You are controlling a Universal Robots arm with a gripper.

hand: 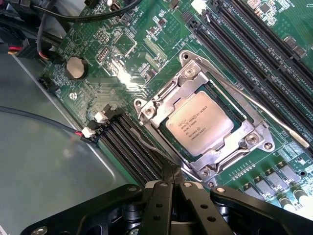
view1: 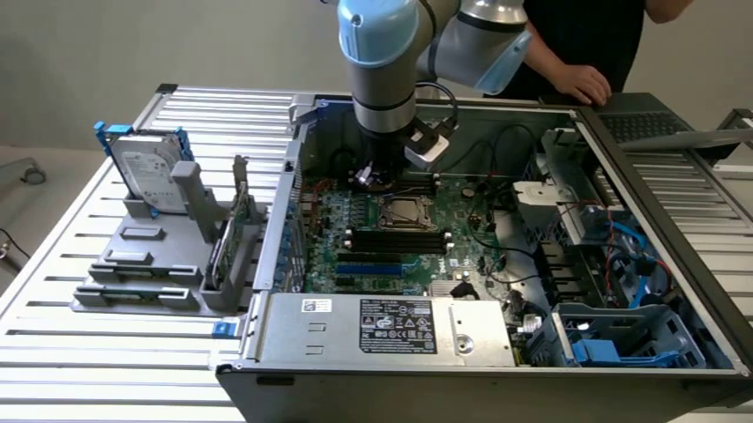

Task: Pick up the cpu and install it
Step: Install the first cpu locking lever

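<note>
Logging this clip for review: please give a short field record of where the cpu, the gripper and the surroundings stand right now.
cpu: lying flat in the socket, printed face up
socket frame: metal, surrounding the cpu
gripper: shut, tips beside a corner of the socket frame, not on the cpu
hard drive: upright in a grey stand outside the case, on the exterior view's left
hand: a person's, at the case's far edge

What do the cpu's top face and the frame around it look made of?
The cpu: looks like metal with a matte, light silver-grey finish and dark printed text on it. The socket frame: probably bare steel. It is brighter and glossier, and catches sharp highlights along its stamped edges and screws.
</note>
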